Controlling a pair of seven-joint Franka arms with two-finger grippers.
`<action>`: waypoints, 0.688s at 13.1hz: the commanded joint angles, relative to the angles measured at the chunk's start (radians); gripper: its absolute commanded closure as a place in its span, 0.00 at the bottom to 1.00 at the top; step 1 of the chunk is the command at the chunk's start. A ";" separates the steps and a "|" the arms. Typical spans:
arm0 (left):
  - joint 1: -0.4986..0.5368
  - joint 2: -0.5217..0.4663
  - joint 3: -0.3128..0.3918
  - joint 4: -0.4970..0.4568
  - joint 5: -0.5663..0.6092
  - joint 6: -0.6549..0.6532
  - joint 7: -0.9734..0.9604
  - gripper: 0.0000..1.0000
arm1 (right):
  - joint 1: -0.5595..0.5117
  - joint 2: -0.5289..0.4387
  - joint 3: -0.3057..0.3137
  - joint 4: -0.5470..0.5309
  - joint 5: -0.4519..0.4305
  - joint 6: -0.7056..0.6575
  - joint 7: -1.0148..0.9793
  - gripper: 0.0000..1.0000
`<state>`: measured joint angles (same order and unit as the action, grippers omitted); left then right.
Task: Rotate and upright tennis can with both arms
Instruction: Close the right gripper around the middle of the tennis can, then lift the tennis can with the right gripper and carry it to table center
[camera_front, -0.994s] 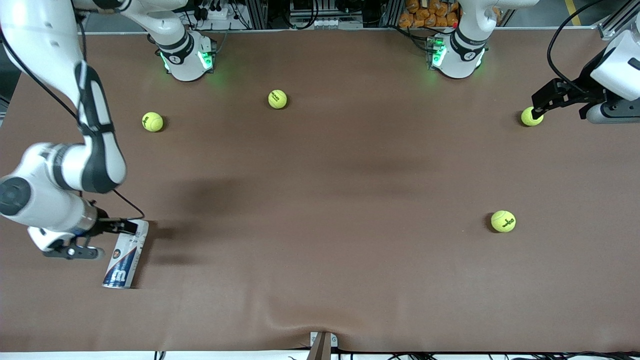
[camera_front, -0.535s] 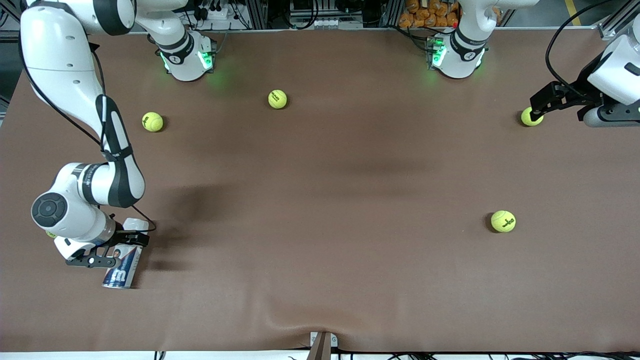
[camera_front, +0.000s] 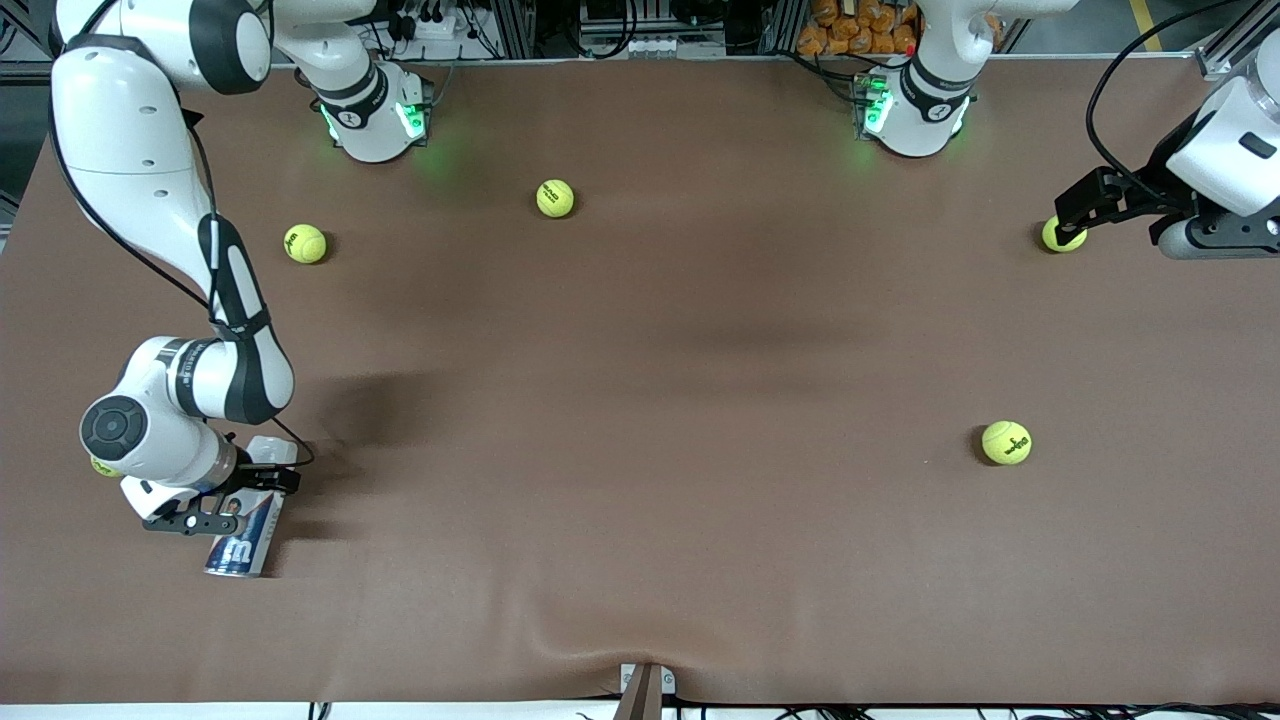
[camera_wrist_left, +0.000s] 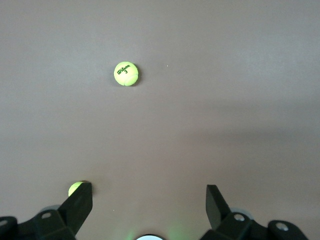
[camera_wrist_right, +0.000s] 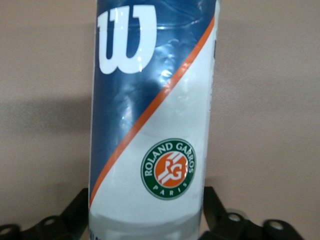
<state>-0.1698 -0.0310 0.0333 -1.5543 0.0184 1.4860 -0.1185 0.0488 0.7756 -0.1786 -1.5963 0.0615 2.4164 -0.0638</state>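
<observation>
The tennis can (camera_front: 240, 545) lies on its side on the brown mat near the right arm's end of the table, close to the front camera, with its silver rim toward that camera. My right gripper (camera_front: 237, 500) is down over the can's upper half. Its fingers (camera_wrist_right: 82, 207) are open and stand on both sides of the can (camera_wrist_right: 150, 100), close to its walls. The navy label, white W and orange stripe fill the right wrist view. My left gripper (camera_front: 1068, 215) is open and empty, high at the left arm's end, above a tennis ball (camera_front: 1058, 235). It also shows in the left wrist view (camera_wrist_left: 147, 197).
Tennis balls lie on the mat: two near the right arm's base (camera_front: 305, 243) (camera_front: 555, 197), and one nearer the front camera toward the left arm's end (camera_front: 1006, 442). Another (camera_front: 100, 467) peeks out under the right arm. The left wrist view shows two balls (camera_wrist_left: 126, 73) (camera_wrist_left: 75, 188).
My right arm has swung in and lowered its gripper from the can's end onto the can, straddling it. The can has not moved. My left gripper has drifted slightly.
</observation>
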 joint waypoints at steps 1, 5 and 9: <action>-0.004 0.005 -0.003 0.011 0.012 0.004 -0.003 0.00 | -0.018 0.011 0.016 0.029 0.034 0.001 -0.094 0.57; 0.000 0.003 -0.003 0.011 0.012 0.002 -0.001 0.00 | -0.012 -0.057 0.016 0.035 0.032 -0.022 -0.272 0.46; 0.004 0.005 -0.001 0.010 0.012 0.004 0.000 0.00 | 0.009 -0.241 0.016 0.038 0.029 -0.229 -0.355 0.44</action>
<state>-0.1684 -0.0300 0.0339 -1.5540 0.0184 1.4860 -0.1185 0.0512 0.6480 -0.1744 -1.5219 0.0787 2.2608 -0.3830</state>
